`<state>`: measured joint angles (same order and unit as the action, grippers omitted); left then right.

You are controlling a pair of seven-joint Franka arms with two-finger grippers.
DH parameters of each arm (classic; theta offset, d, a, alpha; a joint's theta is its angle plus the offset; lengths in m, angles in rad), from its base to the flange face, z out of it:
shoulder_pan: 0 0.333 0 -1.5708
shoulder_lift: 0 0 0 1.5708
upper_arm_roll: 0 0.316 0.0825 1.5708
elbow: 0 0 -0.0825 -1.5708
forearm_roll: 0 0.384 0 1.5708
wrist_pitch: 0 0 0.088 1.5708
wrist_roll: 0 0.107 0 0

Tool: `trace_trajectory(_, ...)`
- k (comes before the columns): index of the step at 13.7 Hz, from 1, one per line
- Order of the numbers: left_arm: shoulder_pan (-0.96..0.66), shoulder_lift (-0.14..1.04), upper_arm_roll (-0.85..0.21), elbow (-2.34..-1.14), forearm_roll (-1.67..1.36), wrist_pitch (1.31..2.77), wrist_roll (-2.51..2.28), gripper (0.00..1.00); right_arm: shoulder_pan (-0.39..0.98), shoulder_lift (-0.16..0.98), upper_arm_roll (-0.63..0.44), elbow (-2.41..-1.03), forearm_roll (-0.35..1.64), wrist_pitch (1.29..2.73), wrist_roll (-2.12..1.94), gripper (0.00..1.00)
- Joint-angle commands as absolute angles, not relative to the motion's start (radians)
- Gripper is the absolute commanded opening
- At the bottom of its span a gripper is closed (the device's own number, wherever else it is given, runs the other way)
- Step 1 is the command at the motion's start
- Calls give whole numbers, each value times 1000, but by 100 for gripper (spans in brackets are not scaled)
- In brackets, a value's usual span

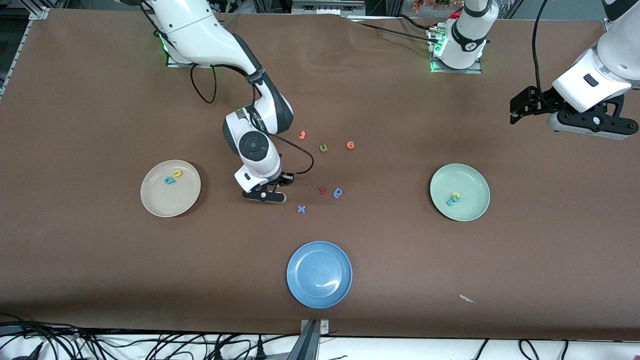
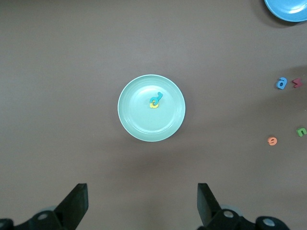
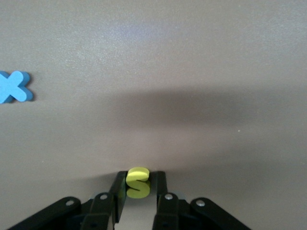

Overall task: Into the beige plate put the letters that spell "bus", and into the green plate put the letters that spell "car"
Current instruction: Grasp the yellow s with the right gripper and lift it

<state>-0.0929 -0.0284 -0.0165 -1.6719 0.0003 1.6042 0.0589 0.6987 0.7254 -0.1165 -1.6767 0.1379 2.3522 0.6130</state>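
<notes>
Right gripper [image 3: 138,184], low at frame centre, is closing on my yellow s [image 3: 138,182]; beige plate [image 1: 170,188] lies frame-left; left gripper [image 2: 141,203] waits open.

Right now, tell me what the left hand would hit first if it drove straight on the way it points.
Probably bare table just short of the green plate, though depth is unclear.

Front camera looks down high over the table [image 1: 100,100]; wrist cameras look downward (both see tabletop).
</notes>
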Motion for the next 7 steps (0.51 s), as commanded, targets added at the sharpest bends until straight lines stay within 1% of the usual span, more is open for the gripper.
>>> trace_trajectory(1,-95,-14,-8,-1646,-6,1589,63,100,695,756,-115,-1644,172,2358,604,21)
trace_trajectory(3,-95,-14,-8,-1646,-8,1589,61,100,693,755,-115,-1634,189,2347,600,11)
trace_trajectory(5,-95,-14,-8,-1646,-8,1589,66,100,677,750,-117,-1597,201,2292,598,10)
trace_trajectory(7,-95,-14,-8,-1646,-8,1589,69,100,628,739,-118,-1522,201,2153,569,9)
